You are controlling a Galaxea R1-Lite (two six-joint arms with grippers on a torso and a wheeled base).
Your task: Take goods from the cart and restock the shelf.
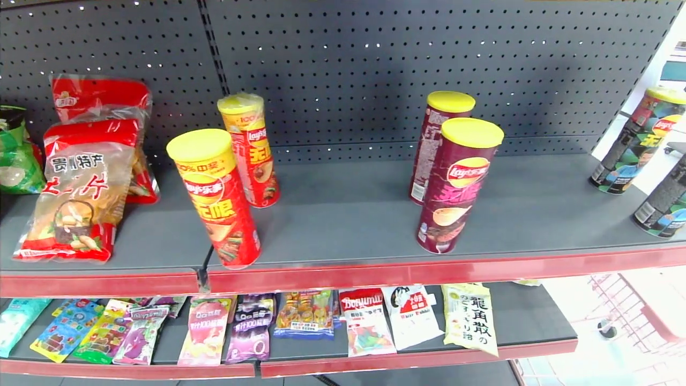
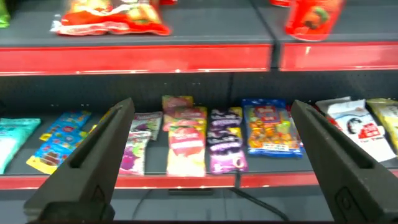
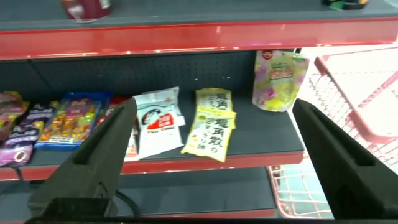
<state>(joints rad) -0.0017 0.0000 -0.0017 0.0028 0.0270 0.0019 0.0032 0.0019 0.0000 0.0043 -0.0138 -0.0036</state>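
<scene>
While the left gripper (image 2: 211, 104) and right gripper (image 3: 212, 103) gape empty, the shelf (image 1: 348, 214) bears upright chip cans (image 1: 215, 199).

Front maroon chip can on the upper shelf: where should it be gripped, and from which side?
Probably mid-body, from the shelf front, closing across its round sides: the front maroon can stands upright near the edge, with the rear maroon can close behind.

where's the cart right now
In the head view the cart is at lower right, on the robot's right, just past the right end of the lower shelf; the right wrist view shows it near the pale green pouch.
</scene>
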